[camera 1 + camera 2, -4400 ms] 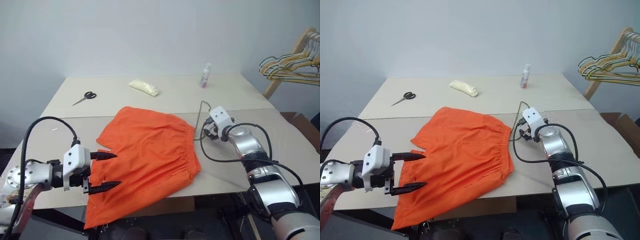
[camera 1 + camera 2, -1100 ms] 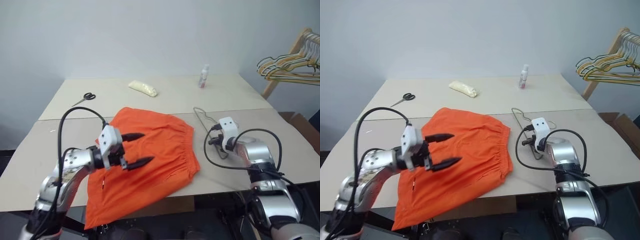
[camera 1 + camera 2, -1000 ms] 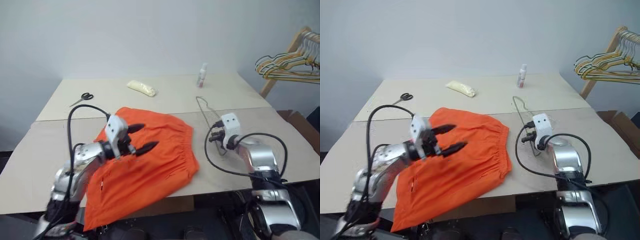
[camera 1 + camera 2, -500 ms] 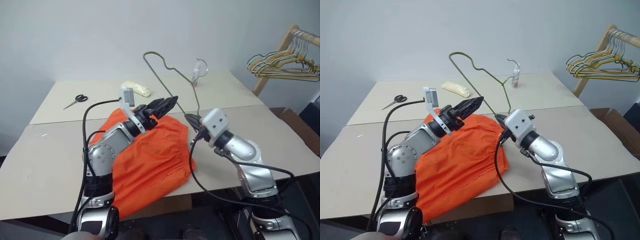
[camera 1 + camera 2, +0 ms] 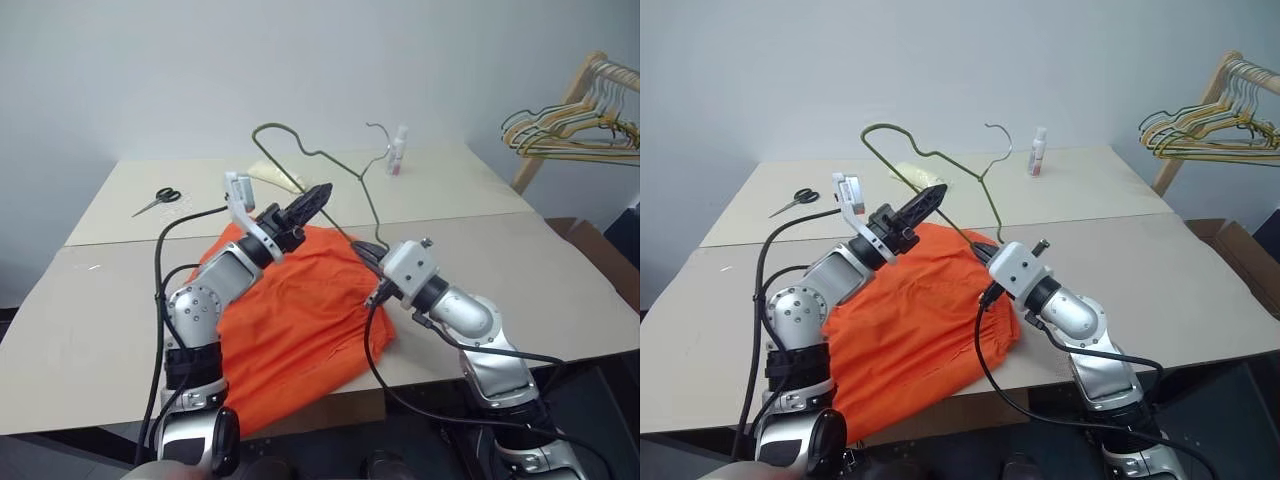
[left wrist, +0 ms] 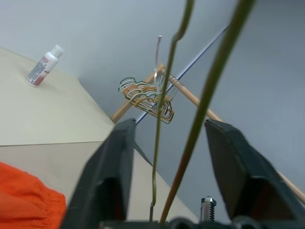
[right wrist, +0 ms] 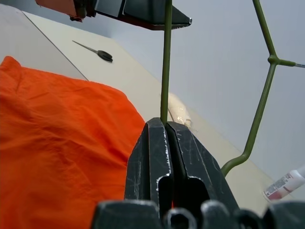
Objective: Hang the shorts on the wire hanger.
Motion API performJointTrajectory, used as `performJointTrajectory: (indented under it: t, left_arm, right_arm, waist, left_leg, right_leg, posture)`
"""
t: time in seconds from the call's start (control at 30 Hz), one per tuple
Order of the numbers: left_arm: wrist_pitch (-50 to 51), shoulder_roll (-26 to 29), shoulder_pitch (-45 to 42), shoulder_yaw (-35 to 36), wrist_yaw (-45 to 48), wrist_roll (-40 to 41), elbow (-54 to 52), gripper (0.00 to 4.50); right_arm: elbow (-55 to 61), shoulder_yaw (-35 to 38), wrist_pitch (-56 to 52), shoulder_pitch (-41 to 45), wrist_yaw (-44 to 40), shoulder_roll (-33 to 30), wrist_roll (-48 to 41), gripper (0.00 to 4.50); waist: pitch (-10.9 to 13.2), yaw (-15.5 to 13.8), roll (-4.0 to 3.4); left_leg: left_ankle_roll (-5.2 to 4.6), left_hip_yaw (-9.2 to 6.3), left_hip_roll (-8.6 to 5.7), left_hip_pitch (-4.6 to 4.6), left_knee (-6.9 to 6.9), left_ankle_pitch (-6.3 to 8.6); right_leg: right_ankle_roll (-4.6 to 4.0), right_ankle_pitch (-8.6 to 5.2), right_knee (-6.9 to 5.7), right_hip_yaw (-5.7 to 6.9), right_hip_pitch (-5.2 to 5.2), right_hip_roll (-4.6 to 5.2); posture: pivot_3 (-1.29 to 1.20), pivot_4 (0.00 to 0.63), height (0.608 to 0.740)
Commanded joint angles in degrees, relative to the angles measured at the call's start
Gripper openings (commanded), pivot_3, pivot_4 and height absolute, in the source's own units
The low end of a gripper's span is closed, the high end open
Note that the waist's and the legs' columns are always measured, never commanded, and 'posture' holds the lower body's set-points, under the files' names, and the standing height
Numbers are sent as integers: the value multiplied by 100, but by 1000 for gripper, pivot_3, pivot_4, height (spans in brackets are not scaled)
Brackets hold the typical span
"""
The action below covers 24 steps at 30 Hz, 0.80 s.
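Above shorts (image 5: 290, 300): right pincer (image 7: 166, 125) clamps wire hanger (image 5: 300, 160); left pincer (image 5: 318, 195) astride it.

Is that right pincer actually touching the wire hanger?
Touching. In the right wrist view the right pincer has its fingers pressed together on the wire hanger, whose wire rises from between the tips.

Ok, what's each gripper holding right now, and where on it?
The right gripper is shut on the wire hanger, pinching its bottom bar. The left gripper straddles the same bar without clamping it.
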<state>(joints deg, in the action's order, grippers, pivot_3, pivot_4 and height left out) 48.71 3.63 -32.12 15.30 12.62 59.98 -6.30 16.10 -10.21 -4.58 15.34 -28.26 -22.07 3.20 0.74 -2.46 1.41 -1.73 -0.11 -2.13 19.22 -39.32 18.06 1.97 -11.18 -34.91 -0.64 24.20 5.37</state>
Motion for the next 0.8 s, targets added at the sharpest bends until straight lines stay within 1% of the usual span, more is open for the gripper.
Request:
performJointTrajectory:
  t: [0.03, 0.07, 0.17, 0.2, 0.3, 0.37, 0.43, 0.47, 0.53, 0.57, 0.63, 0.67, 0.73, 0.8]
  left_arm:
    - [-94, 10, -176, 2, -42, 54, -49, 1280]
    - [-109, 8, -177, -1, -60, 38, -38, 899]
    - [-235, -7, -163, -2, -77, -32, -54, 25]
    - [-251, -29, -174, 36, -130, -2, -41, 25]
    - [-411, 106, -119, -156, 81, -296, -165, 0]
    - [-642, 181, -42, -346, 302, -576, -280, 0]
    - [-857, 169, -29, -365, 402, -691, -291, 0]
    - [-969, 179, -31, -357, 469, -750, -288, 0]
    - [-1092, 296, -43, -320, 671, -796, -276, 0]
    - [-1090, 459, -49, -286, 833, -796, -274, 0]
    - [-1099, 848, -10, -212, 1283, -779, -329, 0]
    - [-1068, 1035, 20, -123, 1533, -660, -356, 0]
    - [-997, 1448, 100, 61, 2149, -380, -397, 0]
    - [-1060, 1858, 205, 111, 2838, -317, -451, 0]
  right_arm:
    - [34, 61, 322, 101, 133, -32, 171, 0]
    - [8, 50, 368, 104, 163, -29, 234, 0]
    - [-64, 13, 462, 130, 199, -27, 373, 0]
    - [-77, -5, 458, 143, 144, -50, 379, 0]
    - [-122, -25, 525, 165, 107, -86, 466, 768]
    - [-178, -14, 594, 154, 136, -86, 518, 1460]
    - [-228, 13, 706, 105, 103, -132, 508, 2109]
    - [-233, 50, 758, 75, 46, -168, 443, 2531]
    - [-131, 165, 665, 22, -224, -275, 128, 3163]
    - [-32, 220, 655, -39, -457, -422, -44, 3561]
    - [277, 469, 219, -153, -1072, -682, -896, 4251]
    - [444, 643, -196, -189, -1366, -805, -1487, 4450]
    - [683, 988, -957, -208, -1830, -1118, -2470, 4450]
    - [729, 1278, -1693, -113, -2263, -1461, -3355, 4450]
  waist:
    - [0, 1, 0]
    - [0, 1, 0]
    - [0, 1, 0]
    - [0, 1, 0]
    - [0, 1, 1]
    - [0, 2, 1]
    - [0, 0, 1]
    - [0, 0, 1]
    - [0, 0, 1]
    - [0, 1, 1]
    - [2, 4, 2]
    - [2, 4, 2]
    - [4, 24, 1]
    - [5, 19, 2]
  left_leg:
    - [0, 0, -1, 0, 0, 0]
    - [0, 0, -1, 0, 0, 0]
    - [1, 0, -1, -1, 0, -1]
    - [2, 0, -2, 0, 0, -1]
    - [2, 0, -1, 0, 0, -1]
    - [3, 1, -2, 0, 0, -2]
    - [3, 1, -3, 0, 0, -2]
    - [3, 1, -3, 0, 0, -2]
    - [3, 1, -3, 1, 0, -2]
    - [2, 1, -2, 1, 0, -1]
    - [0, 1, -2, 1, 0, 0]
    - [-2, 1, -2, 1, 0, 1]
    - [-30, 1, 5, 1, 0, 17]
    - [-45, 1, 13, -1, -1, 26]
  right_leg:
    - [0, 0, 0, 0, 0, 0]
    - [0, 0, 0, 0, -1, 0]
    - [0, 0, 0, 0, -1, 1]
    - [0, 0, 0, -1, 0, 1]
    - [0, 0, 1, -1, 0, 1]
    - [0, 0, 1, -1, 0, 0]
    - [0, 0, 1, 0, -1, 0]
    - [0, 0, 2, 0, -1, 0]
    - [-1, 0, 2, 0, -1, 1]
    - [0, 0, 3, 0, -1, 0]
    - [-1, 0, 3, 0, -1, 0]
    - [-1, 0, 3, 1, -1, -1]
    - [-1, -1, 4, 2, 0, -5]
    - [-2, -1, 4, 2, -2, -5]
  posture:
    - [91, 0, 740]
    - [92, 0, 740]
    - [95, 0, 740]
    - [95, 0, 740]
    - [98, 0, 740]
    - [99, 0, 740]
    - [98, 0, 740]
    - [97, 0, 740]
    - [100, 0, 740]
    - [100, 0, 740]
    - [102, 0, 740]
    - [103, 0, 740]
    - [112, 0, 740]
    - [120, 0, 740]
